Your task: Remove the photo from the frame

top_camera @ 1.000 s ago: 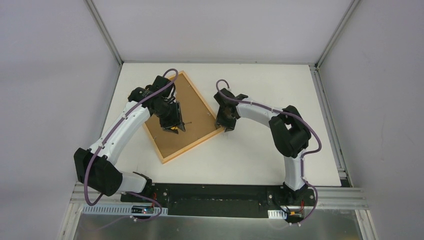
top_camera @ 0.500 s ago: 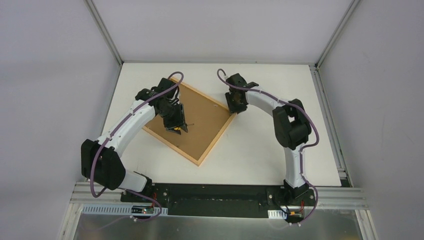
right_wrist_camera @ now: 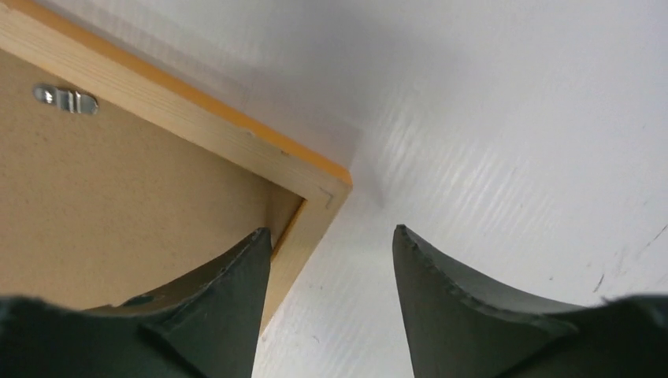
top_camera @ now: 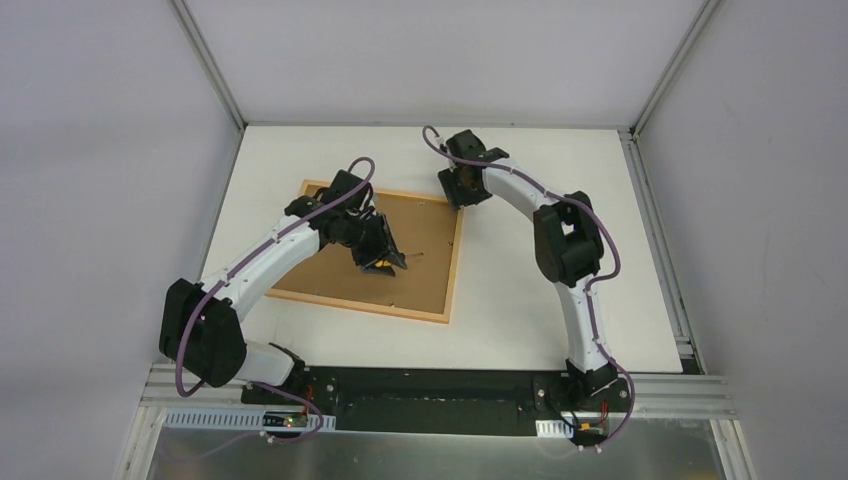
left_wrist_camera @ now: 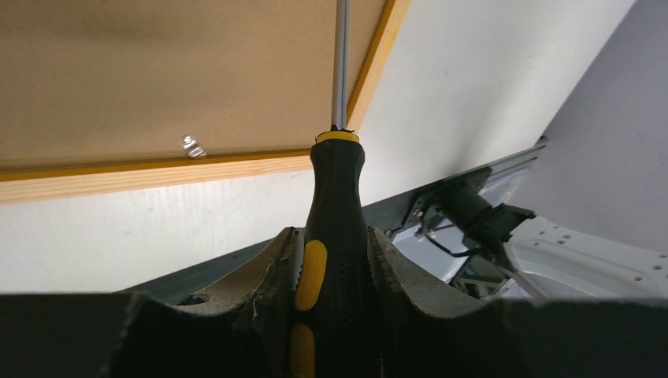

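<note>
The frame (top_camera: pixel 360 305) lies face down on the table, its pale wood rail and orange edge around a brown backing board (top_camera: pixel 330 260). The photo is hidden beneath that board. My left gripper (top_camera: pixel 385 262) hovers over the board's middle, shut on a black-and-yellow screwdriver (left_wrist_camera: pixel 337 173) whose steel shaft points across the board. My right gripper (top_camera: pixel 462 195) is open at the frame's far right corner (right_wrist_camera: pixel 315 185): one finger stands inside the rail, the other over bare table outside it, with the gripper (right_wrist_camera: pixel 331 230) straddling the rail.
Small metal retaining tabs (right_wrist_camera: pixel 65 98) (left_wrist_camera: pixel 191 146) sit along the inner edge of the rail. White table (top_camera: pixel 560 300) extends to the right of the frame. Enclosure walls and aluminium posts (top_camera: pixel 630 130) bound the table.
The frame has turned counter-clockwise in the top view, its right corner swinging toward the far side with my right gripper, which now stands open. My left gripper shifted right with the screwdriver.
</note>
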You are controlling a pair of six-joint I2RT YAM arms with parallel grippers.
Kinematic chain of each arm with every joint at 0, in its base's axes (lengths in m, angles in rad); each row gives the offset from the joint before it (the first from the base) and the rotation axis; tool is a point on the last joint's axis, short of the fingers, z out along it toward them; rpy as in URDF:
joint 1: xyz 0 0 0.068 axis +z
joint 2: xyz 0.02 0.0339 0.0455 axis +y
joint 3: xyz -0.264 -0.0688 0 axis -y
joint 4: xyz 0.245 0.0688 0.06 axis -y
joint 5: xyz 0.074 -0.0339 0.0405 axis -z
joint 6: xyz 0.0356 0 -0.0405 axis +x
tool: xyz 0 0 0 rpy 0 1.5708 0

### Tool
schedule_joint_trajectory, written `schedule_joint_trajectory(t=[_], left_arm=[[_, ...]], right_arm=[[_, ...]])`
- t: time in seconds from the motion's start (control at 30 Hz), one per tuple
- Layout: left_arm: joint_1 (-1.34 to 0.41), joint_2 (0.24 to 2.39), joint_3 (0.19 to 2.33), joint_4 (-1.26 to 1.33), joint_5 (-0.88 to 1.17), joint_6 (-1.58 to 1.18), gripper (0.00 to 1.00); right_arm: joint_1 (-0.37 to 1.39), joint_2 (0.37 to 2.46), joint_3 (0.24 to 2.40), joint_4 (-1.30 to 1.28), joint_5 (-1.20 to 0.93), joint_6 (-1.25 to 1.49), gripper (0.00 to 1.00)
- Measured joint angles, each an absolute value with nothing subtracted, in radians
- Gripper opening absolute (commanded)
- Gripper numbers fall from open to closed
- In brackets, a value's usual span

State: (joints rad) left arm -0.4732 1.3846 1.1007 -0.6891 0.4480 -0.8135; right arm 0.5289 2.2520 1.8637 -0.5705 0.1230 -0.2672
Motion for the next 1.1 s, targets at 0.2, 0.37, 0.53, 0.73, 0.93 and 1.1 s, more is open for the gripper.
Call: schedule_joint_trajectory(t=[0.2, 0.37, 0.53, 0.73, 0.93, 1.1], left_arm=[[-0.513, 1.422, 1.085, -0.542, 0.453, -0.917, 0.00], [-0.552, 1.508, 1.134, -0.476, 0.448, -0.944, 0.00], [-0.555, 1.584, 1.196, -0.453, 0.449, -0.952, 0.00], [-0.555, 1.648, 1.232, -0.465, 0.447, -0.950, 0.00], [-0.555, 1.702, 1.297, -0.473, 0.454, -0.928, 0.00], [-0.555, 1.750, 1.327, -0.518, 0.476, -0.897, 0.00]], right_arm=[[0.510, 2.167, 1.751, -0.656, 0.041, 0.014, 0.63], [0.500, 2.106, 1.658, -0.673, -0.039, 0.188, 0.45], [0.495, 2.107, 1.661, -0.677, -0.061, 0.273, 0.34], [0.494, 2.107, 1.661, -0.677, -0.087, 0.283, 0.36], [0.494, 2.124, 1.666, -0.678, -0.109, 0.270, 0.40], [0.494, 2.144, 1.689, -0.680, -0.113, 0.248, 0.40]])
